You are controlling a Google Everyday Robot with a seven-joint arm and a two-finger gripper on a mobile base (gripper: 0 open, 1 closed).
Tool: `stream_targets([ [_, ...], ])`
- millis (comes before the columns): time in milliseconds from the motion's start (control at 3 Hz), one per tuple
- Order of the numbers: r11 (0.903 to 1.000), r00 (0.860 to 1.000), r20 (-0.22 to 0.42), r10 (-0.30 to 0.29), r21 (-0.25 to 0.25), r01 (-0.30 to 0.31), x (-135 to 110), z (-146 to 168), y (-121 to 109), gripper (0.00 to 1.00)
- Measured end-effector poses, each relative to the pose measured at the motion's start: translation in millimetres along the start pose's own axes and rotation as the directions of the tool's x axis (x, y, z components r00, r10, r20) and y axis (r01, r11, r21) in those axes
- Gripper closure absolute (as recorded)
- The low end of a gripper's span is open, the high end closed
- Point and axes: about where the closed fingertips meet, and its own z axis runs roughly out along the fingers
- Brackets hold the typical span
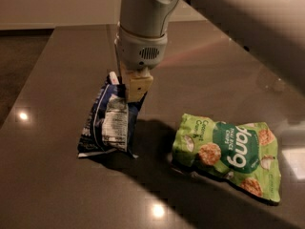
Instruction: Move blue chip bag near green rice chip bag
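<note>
The blue chip bag [108, 120] is a crinkled navy bag with white stripes and a white label panel. It hangs tilted from its top edge, with its lower end touching or just above the dark table. My gripper [129, 87] is shut on the bag's top edge, reaching down from the white arm [143, 23]. The green rice chip bag [228, 154], lime green with "dang" in a dark circle, lies flat on the table to the right, a short gap from the blue bag.
The dark glossy table [57, 185] reaches to a far edge at the back and a left edge, with floor beyond. The arm's upper link [248, 13] crosses overhead at the upper right. Ceiling lights reflect on the tabletop.
</note>
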Motion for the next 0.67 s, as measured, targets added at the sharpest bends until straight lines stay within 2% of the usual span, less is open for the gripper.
stream_targets([
  [667,0.9961,0.996,0.016,0.086,-0.023,-0.085,69.7,-16.0,-5.7,1.00],
])
